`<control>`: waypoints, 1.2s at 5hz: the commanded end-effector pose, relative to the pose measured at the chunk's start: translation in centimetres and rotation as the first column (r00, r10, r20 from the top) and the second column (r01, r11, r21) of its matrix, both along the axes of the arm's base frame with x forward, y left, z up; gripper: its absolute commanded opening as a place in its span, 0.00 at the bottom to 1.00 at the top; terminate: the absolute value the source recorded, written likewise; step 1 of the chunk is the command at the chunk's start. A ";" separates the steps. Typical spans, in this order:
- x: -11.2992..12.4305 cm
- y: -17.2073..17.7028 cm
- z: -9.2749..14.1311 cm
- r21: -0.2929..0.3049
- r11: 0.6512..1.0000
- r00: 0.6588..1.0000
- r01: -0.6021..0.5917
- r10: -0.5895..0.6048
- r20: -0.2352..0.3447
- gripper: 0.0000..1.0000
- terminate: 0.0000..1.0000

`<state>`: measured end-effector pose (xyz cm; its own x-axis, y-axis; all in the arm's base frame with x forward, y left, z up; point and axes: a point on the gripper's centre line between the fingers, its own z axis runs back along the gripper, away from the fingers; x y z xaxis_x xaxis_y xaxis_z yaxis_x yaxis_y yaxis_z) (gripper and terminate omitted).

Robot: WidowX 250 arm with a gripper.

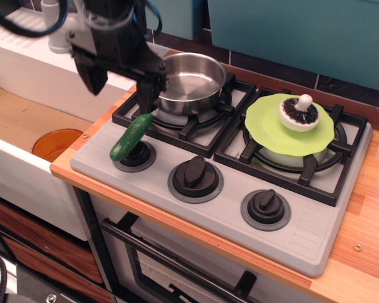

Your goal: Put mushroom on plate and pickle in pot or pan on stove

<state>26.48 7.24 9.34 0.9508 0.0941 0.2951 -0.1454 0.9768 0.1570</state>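
The mushroom (299,113) lies gills-up on the lime-green plate (271,129), which rests on the right burner of the grey stove (309,237). The dark-green pickle (131,136) leans across the left knob at the stove's front left. The steel pan (188,82) stands empty on the left burner. My black gripper (121,88) hangs open above and behind the pickle, to the pan's left, with one finger (146,95) in front of the pan's left wall and the other finger (92,77) over the drainboard's edge. It holds nothing.
An orange disc (55,144) lies in the sink basin at left. A grey faucet (54,28) and white drainboard (35,44) stand behind. Middle knob (195,173) and right knob (266,207) sit along the stove front. Wooden counter (366,214) runs right.
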 end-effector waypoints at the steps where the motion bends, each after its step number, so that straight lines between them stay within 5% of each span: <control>1: 0.4 -0.2 -0.6 0.033 0.999 0.994 0.014 -0.017 0.105 1.00 0.00; 5: 1.7 0.6 -3.9 0.039 0.998 0.983 0.053 -0.059 0.173 1.00 0.00; 6: 1.8 0.4 -3.8 0.035 0.998 0.987 0.047 -0.052 0.152 0.00 0.00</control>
<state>27.13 7.83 4.65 0.9104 0.0472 0.4110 -0.1229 0.9795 0.1597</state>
